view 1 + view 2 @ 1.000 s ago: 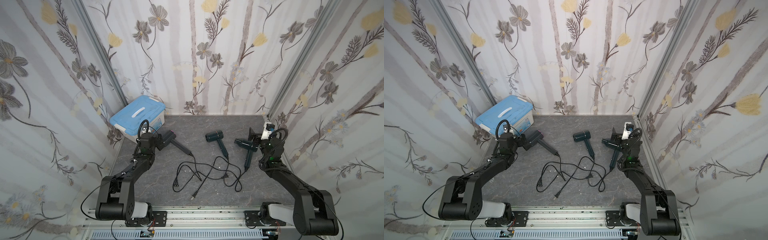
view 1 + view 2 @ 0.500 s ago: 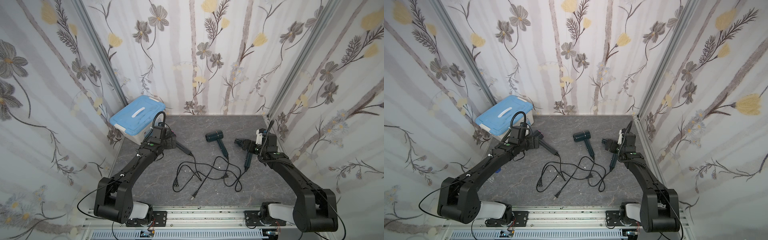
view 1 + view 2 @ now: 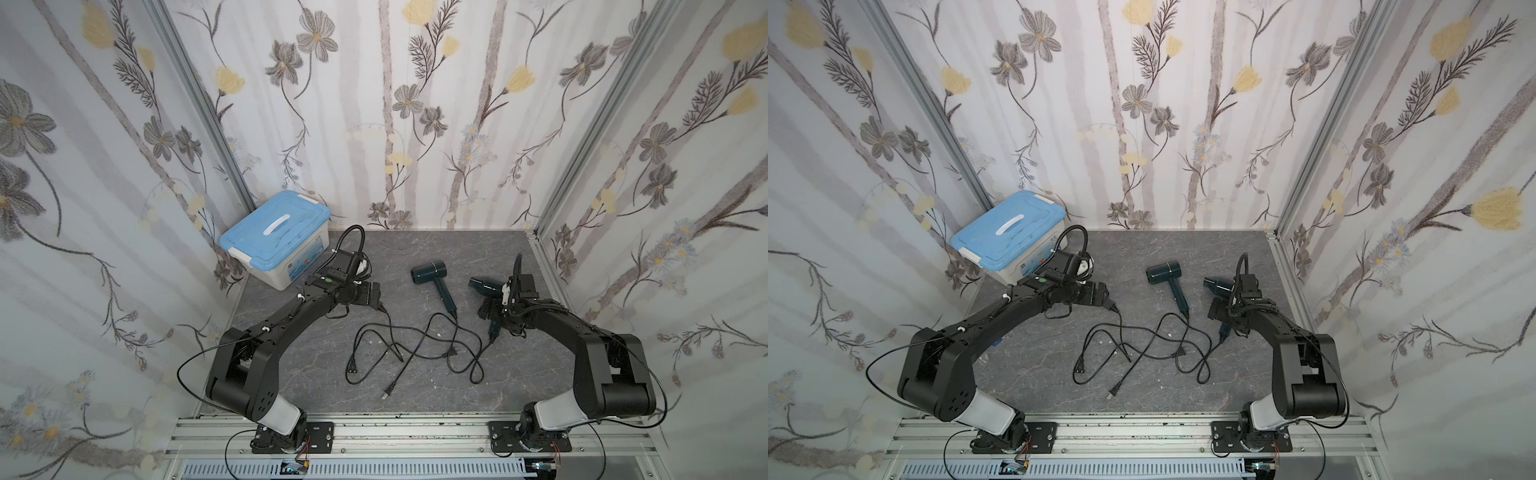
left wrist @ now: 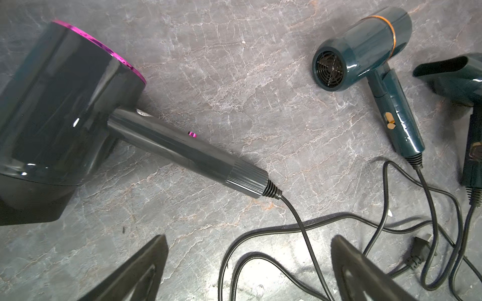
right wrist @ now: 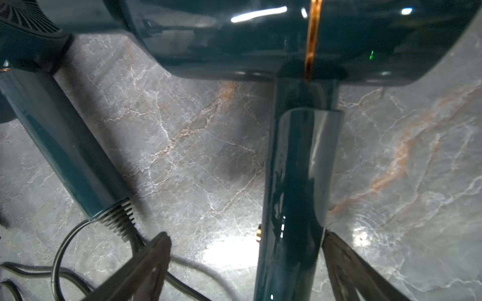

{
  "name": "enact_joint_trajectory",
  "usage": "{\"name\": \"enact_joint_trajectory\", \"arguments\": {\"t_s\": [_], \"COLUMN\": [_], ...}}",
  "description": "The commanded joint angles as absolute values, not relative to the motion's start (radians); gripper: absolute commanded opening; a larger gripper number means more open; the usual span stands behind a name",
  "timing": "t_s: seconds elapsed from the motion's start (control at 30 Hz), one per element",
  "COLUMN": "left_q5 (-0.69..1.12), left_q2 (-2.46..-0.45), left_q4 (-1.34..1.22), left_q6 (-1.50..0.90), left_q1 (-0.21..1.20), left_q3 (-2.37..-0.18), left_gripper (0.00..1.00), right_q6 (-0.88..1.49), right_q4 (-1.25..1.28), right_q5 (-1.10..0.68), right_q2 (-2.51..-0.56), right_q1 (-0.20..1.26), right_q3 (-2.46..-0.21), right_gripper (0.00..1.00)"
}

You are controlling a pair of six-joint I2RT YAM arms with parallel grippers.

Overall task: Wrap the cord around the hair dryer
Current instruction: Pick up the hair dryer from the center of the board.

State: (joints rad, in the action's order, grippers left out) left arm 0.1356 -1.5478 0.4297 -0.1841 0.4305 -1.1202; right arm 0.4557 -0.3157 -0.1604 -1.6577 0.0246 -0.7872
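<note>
Three hair dryers lie on the grey marbled floor. A dark hair dryer (image 4: 65, 117) with a magenta ring is on the left, mostly hidden under my left arm in both top views. A teal dryer (image 3: 428, 274) (image 3: 1163, 272) lies in the middle. A second teal one (image 3: 484, 286) (image 5: 294, 182) is on the right. Their black cords (image 3: 415, 349) (image 4: 300, 221) lie loose and tangled in the centre. My left gripper (image 3: 374, 297) (image 4: 250, 250) hangs open over cord loops, past the dark dryer's handle end. My right gripper (image 3: 492, 309) (image 5: 245, 239) is open astride the right dryer's handle, one finger (image 5: 339, 260) against it.
A white storage box with a blue lid (image 3: 274, 237) stands in the back left corner, close behind my left arm. Flowered walls close in three sides. Two plugs (image 3: 353, 368) (image 3: 387, 394) lie toward the front. A metal rail (image 3: 374, 432) runs along the front edge.
My left gripper has swung from beside the box toward the centre, past the dark dryer's handle. My right gripper has moved inward and down around the right dryer's handle.
</note>
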Motion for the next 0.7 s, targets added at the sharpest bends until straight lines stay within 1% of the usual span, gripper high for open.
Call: {"name": "enact_joint_trajectory", "arguments": {"t_s": [0.0,0.13,0.33,0.57,0.67], "left_q5": [0.151,0.153,0.14,0.137,0.141], "left_q2": [-1.56,-1.582,-1.613,-1.632,-1.641], "left_q4": [0.439,0.441,0.459,0.471,0.475], "left_q6": [-0.178,-0.181,-0.183,-0.188,-0.196], "left_q1": [0.436,0.442,0.448,0.449,0.449], "left_q3": [-1.133,-1.145,-1.171,-1.182,-1.188], "left_gripper": [1.0,1.0,1.0,1.0,1.0], "right_q6": [0.486,0.495,0.509,0.509,0.506], "right_q4": [-0.313,-0.316,-0.313,-0.323,-0.33], "right_q5": [-0.124,-0.083,-0.042,-0.001,0.007], "right_q2": [-1.66,-1.668,-1.692,-1.723,-1.73], "right_q1": [0.028,0.028,0.031,0.052,0.058], "right_q3": [-0.773,-0.755,-0.753,-0.76,-0.767], "right_gripper": [0.91,0.85,0.7,0.49,0.44]}}
